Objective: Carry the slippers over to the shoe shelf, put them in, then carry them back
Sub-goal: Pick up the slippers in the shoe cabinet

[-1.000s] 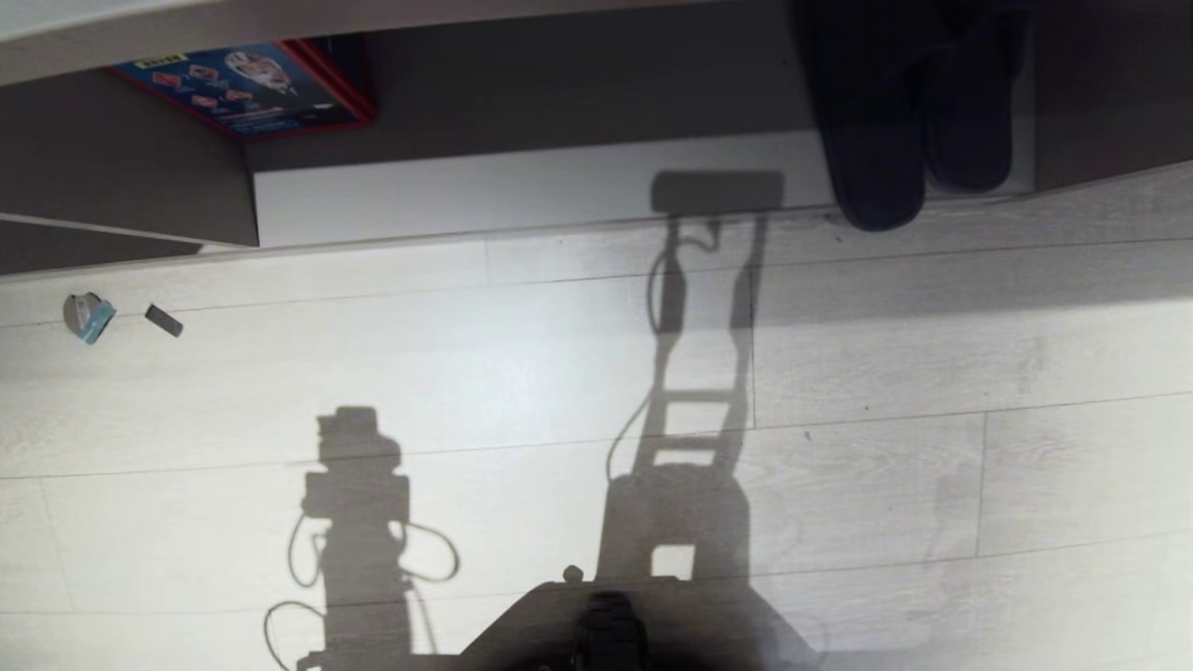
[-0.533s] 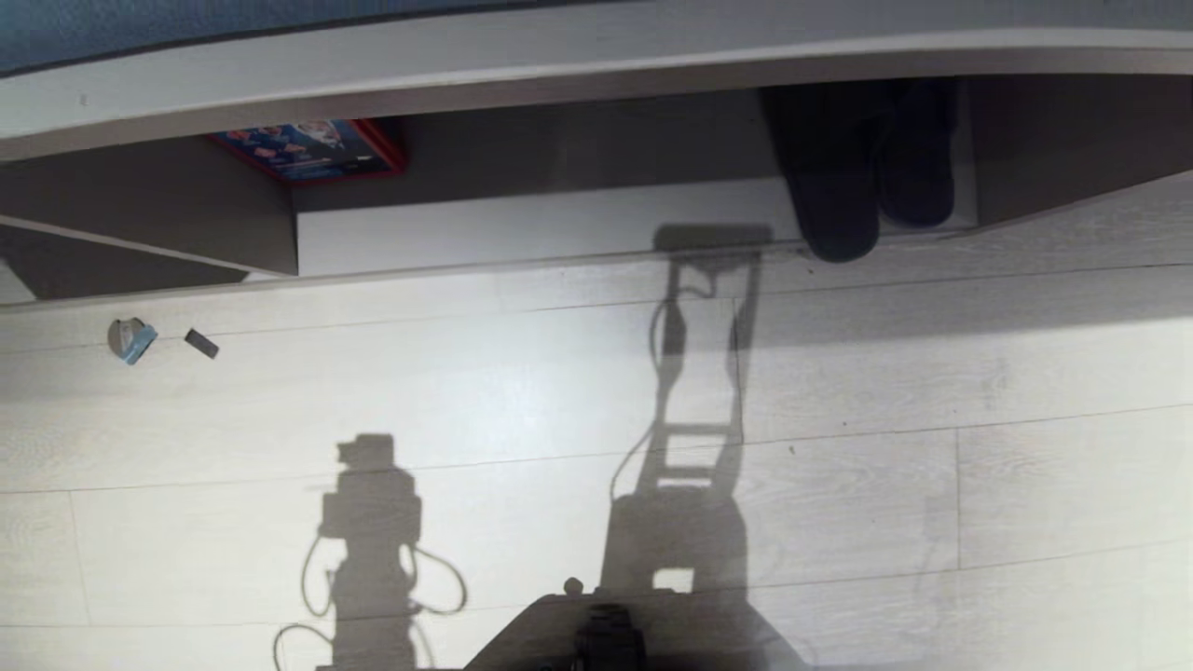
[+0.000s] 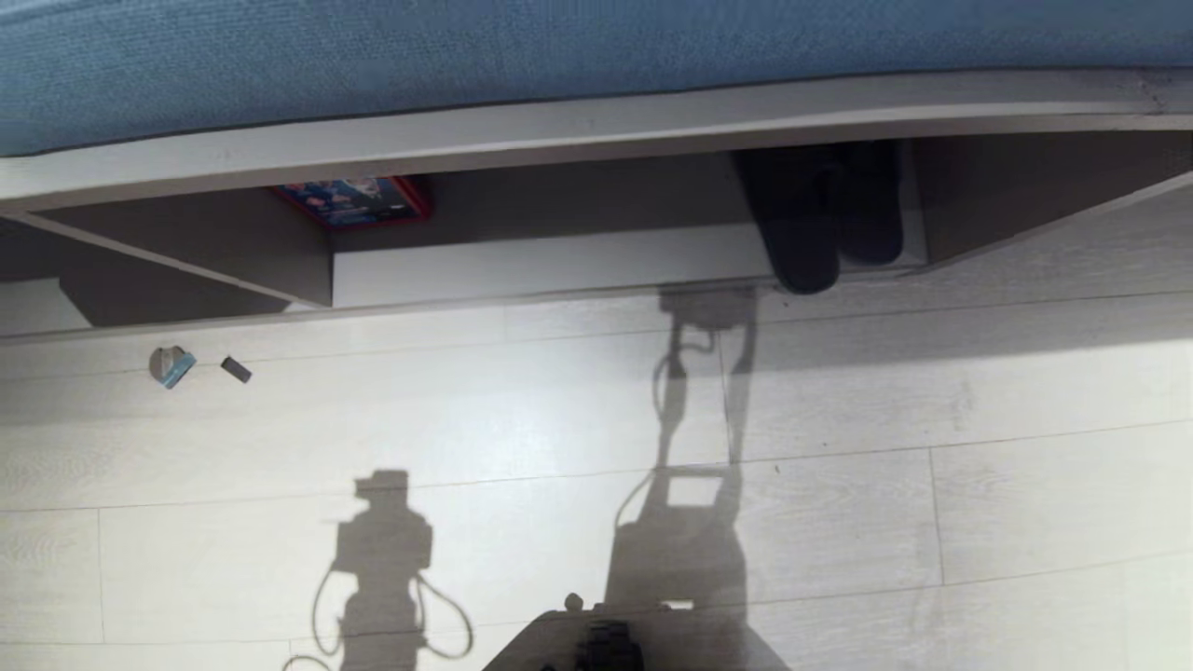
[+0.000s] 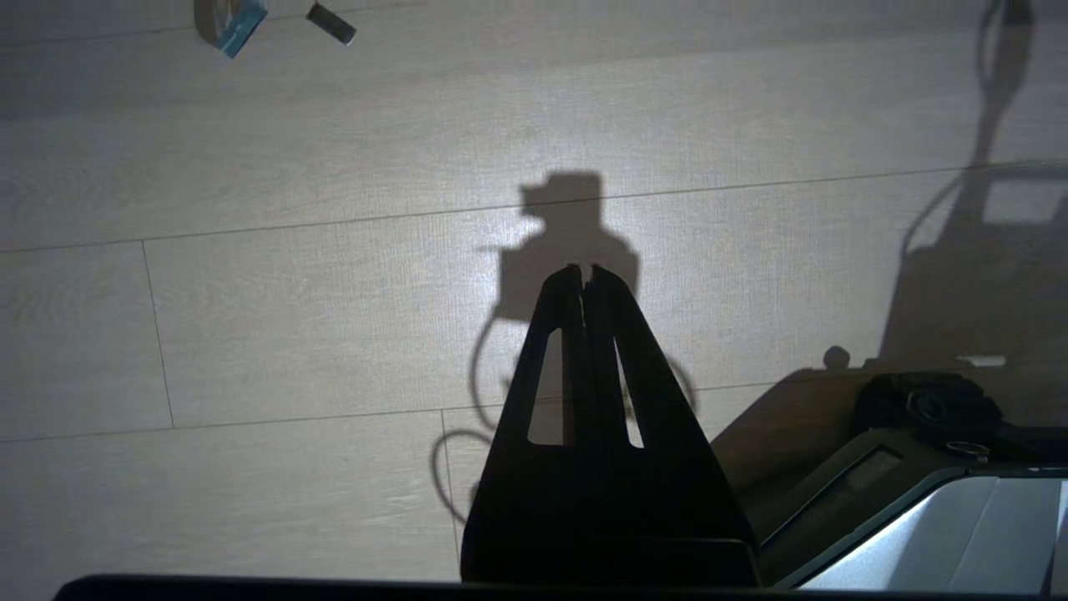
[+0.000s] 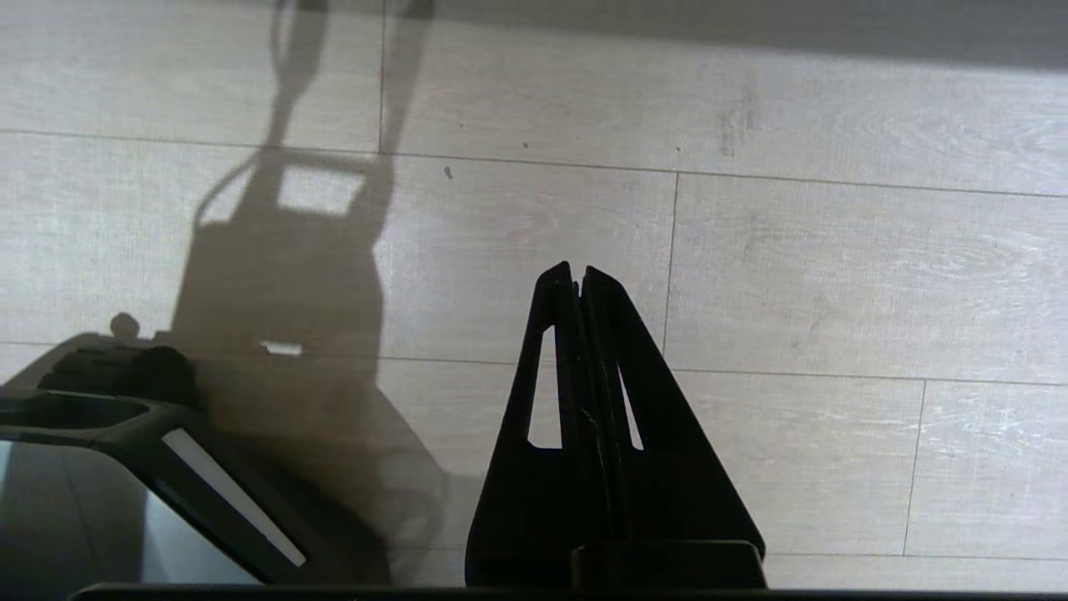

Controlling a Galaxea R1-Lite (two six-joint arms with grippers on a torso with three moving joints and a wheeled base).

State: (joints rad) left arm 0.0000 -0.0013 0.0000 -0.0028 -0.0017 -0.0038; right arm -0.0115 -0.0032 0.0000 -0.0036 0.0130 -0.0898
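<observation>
The dark slippers (image 3: 820, 224) lie side by side at the right end of the shoe shelf (image 3: 559, 266), the low open cubby under the blue seat cushion (image 3: 559, 56); one toe reaches the front lip. Neither arm shows in the head view. My left gripper (image 4: 584, 271) hangs shut and empty over bare floor in the left wrist view. Over the floor in the right wrist view, my right gripper (image 5: 577, 271) is also shut, with nothing in it.
A red-and-blue box (image 3: 359, 200) lies at the back left of the cubby. A small blue-and-grey item (image 3: 171, 365) and a dark chip (image 3: 236, 370) lie on the pale plank floor (image 3: 932, 391) at left. My base (image 3: 606, 643) shows at the bottom edge.
The head view has tilted up: the bench, cubby and slippers have slid down the picture and look smaller, and the blue cushion has come into sight. Nothing in the scene itself has moved.
</observation>
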